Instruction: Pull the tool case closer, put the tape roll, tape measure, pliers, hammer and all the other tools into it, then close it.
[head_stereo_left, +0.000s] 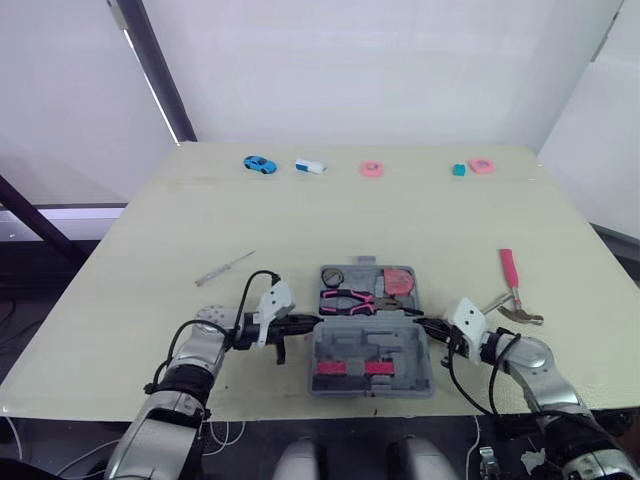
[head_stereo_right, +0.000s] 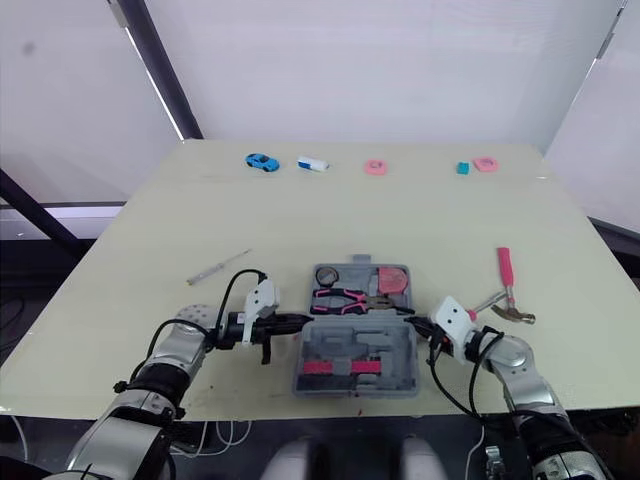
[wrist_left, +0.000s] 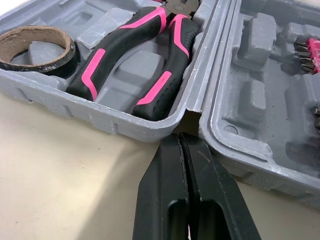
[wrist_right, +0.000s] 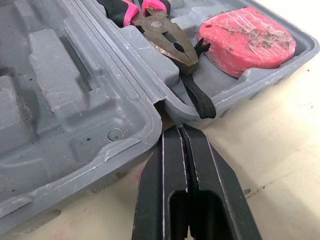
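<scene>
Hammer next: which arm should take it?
Right. The hammer lies right of the tool case, near the right pincer; the left pincer sits at the case's opposite side. Both are shut, so open first.

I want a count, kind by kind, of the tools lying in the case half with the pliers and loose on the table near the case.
tape roll: 1
pliers: 1
tape measure: 1
hammer: 1
screwdriver: 1
other tool, by the hammer: 1
Total: 6

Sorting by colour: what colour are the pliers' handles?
The pliers have black handles with pink stripes; clearest in left wrist view.
</scene>
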